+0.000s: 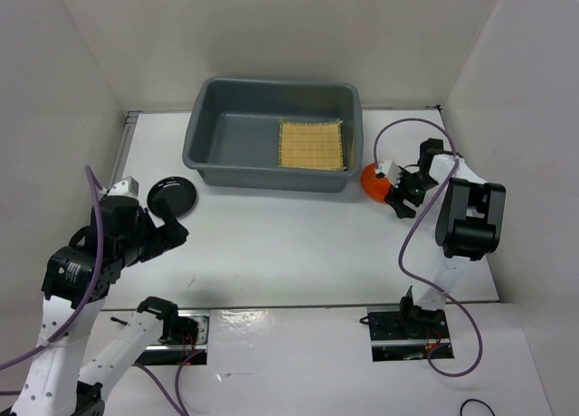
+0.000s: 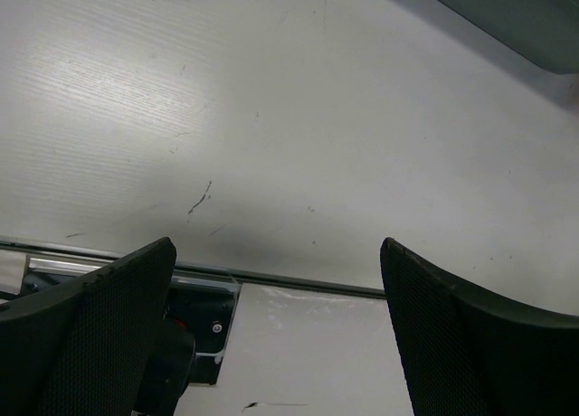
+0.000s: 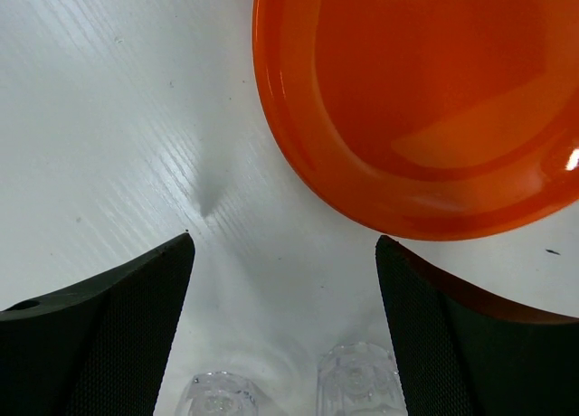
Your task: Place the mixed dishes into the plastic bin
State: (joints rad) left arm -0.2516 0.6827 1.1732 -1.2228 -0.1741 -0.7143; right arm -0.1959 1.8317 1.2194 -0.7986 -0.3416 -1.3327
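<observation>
Right gripper (image 3: 285,326): jaws spread, nothing between them, low over the table (image 3: 109,118), orange plate (image 3: 425,99) just ahead with its rim at the right fingertip. Left gripper (image 2: 276,326): jaws spread wide, holds nothing, near the black plate (image 1: 172,197). Further out: grey plastic bin (image 1: 204,140) at the far side, bamboo mat (image 1: 311,145) lying flat in its right half.

1. A large, deep grey rectangular plastic bin (image 1: 240,140) stands upright at the far centre of the table (image 1: 289,244).
2. A square tan woven bamboo mat (image 1: 311,145) lies flat inside it, at the right end.
3. A small round orange plate (image 1: 369,183) sits just beside the bin's right end.
4. A small round black plate (image 1: 172,197) lies near its left corner.
</observation>
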